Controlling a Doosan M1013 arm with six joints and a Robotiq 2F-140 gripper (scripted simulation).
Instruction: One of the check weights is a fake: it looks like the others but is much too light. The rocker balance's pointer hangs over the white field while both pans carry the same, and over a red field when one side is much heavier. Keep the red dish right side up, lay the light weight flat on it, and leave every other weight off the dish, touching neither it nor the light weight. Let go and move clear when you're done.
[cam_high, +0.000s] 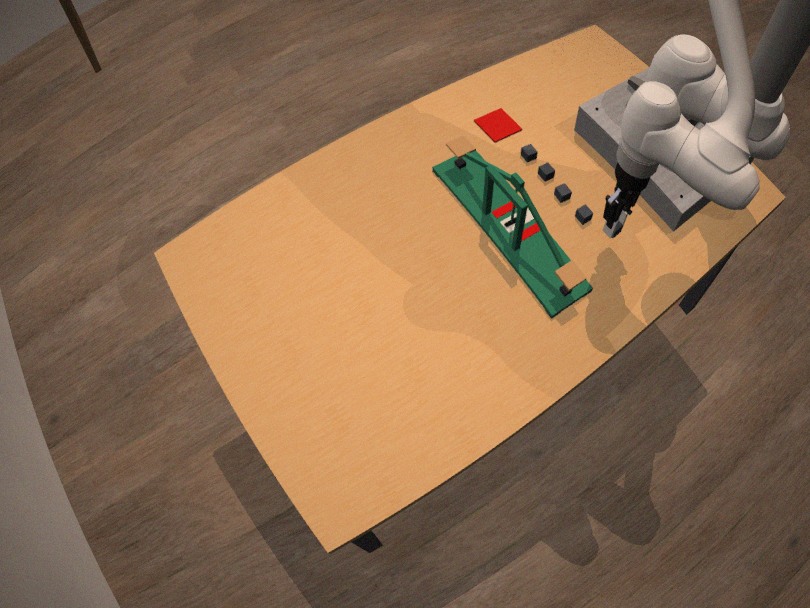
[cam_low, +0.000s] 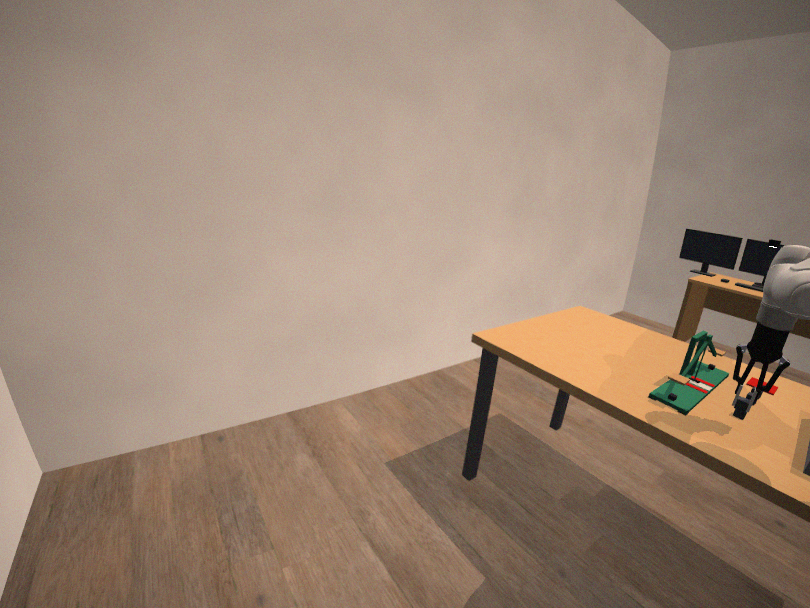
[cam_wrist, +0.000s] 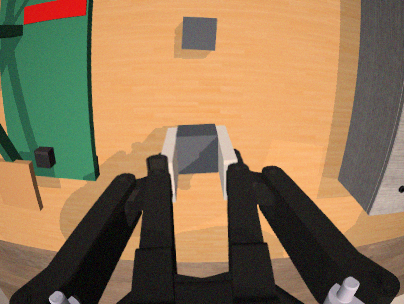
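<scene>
My gripper (cam_high: 613, 225) (cam_low: 743, 400) (cam_wrist: 197, 142) is shut on a dark grey weight (cam_wrist: 196, 159), held above the table between the pale pads. Several like weights stand in a row; the nearest weight (cam_high: 583, 214) (cam_wrist: 199, 33) is just beyond the gripper, and the farthest weight (cam_high: 528, 153) is near the dish. The red dish (cam_high: 497, 124) (cam_low: 772, 389) lies flat with nothing on it. The green rocker balance (cam_high: 537, 271) (cam_low: 683, 397) (cam_wrist: 60, 90) has two light wooden pans, both empty. Its pointer appears to hang over the white field, partly hidden by the frame.
The grey robot base block (cam_high: 677, 210) (cam_wrist: 375, 150) stands beside the row, opposite the balance. Small black blocks (cam_high: 459, 162) (cam_wrist: 45, 157) sit on the balance's green base under its ends. The wooden table's (cam_high: 366, 366) near edge lies close to the gripper.
</scene>
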